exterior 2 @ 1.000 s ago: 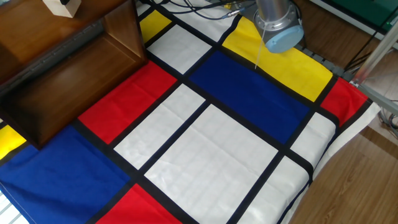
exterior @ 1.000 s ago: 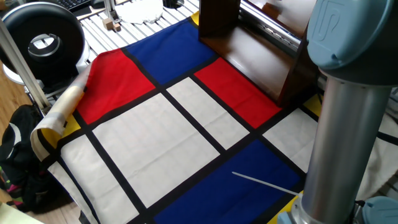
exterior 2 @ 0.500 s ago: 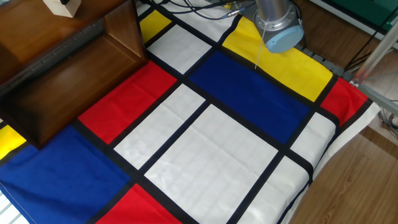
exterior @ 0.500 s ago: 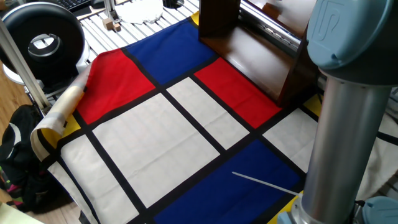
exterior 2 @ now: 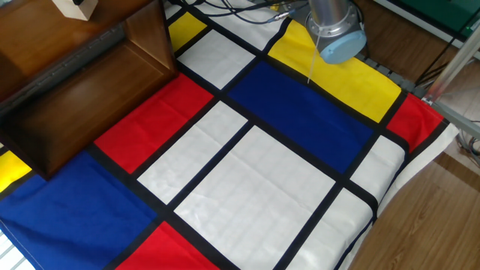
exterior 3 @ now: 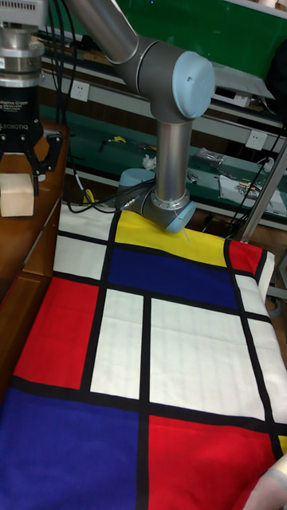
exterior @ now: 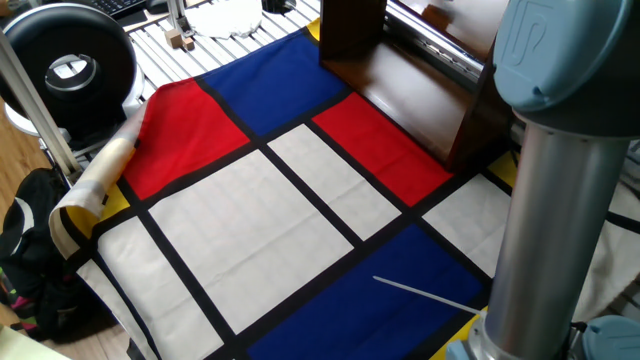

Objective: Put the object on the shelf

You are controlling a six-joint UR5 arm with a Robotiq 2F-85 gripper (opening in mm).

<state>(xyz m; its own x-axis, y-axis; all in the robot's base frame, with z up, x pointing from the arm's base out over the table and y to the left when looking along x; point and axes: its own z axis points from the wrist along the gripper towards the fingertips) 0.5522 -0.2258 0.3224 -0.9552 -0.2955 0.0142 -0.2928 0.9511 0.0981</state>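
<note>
Red, blue, white and yellow panels edged in black cover the cloth (exterior 2: 247, 172) that spreads over nearly the whole table. The grey arm (exterior 3: 171, 119) with pale blue joint caps rises from the yellow panel at the far edge in the tall fixed view, bends over and reaches left toward the shelf. The dark brown glossy shelf (exterior 2: 82, 82) stands at one side of the cloth, its upright side panel and lower board showing in both fixed views. A round black device (exterior: 70, 62) sits beyond the cloth's corner on a slatted metal surface, and a rolled pale sheet (exterior: 100, 175) lies along the cloth's red edge.

The gripper (exterior 3: 17, 177) hangs above the shelf's top board, its dark fingers (exterior 3: 33, 167) spread apart. The cube (exterior 3: 17, 201) rests on that top board directly under the gripper, with one finger tip overlapping its upper right corner in this view; whether it touches the wood I cannot tell. In the other fixed view only a lower corner of the cube shows at the picture's top edge, sitting on the board.
</note>
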